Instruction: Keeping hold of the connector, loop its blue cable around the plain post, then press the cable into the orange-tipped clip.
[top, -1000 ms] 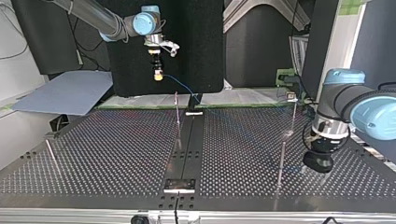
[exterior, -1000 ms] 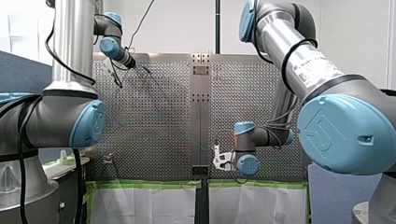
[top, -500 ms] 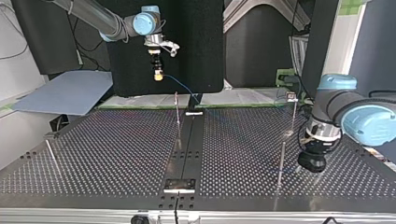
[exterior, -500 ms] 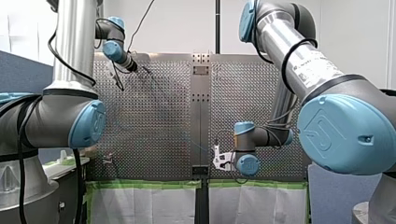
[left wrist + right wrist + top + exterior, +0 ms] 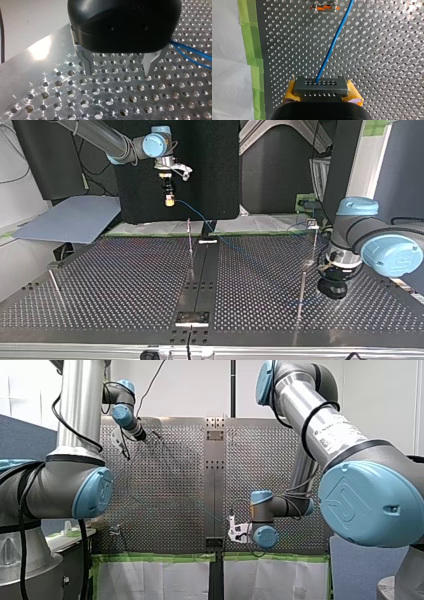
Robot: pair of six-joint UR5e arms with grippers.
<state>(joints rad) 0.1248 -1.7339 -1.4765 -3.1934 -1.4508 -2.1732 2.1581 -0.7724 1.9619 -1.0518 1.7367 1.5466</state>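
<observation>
The right gripper [image 5: 322,93] is clamped on the connector [image 5: 321,84], a grey block with rows of small holes pinched between yellow pads [image 5: 291,89]. In the top view this gripper [image 5: 170,200] hangs high over the far edge of the perforated counter [image 5: 100,285]. The blue cable [image 5: 333,42] leaves the front of the connector. It runs ahead over the holes, past the orange-tipped clip [image 5: 323,8], just beside it; whether they touch I cannot tell.

At the top view's right, the left gripper [image 5: 332,290] sits low over the counter, just beside a thin upright post [image 5: 301,290]. Seen from its own wrist, this gripper [image 5: 118,71] has its metal fingers [image 5: 88,63] spread wide with nothing between them. A stretch of the blue cable [image 5: 190,53] lies off to one side of it, on the counter.
</observation>
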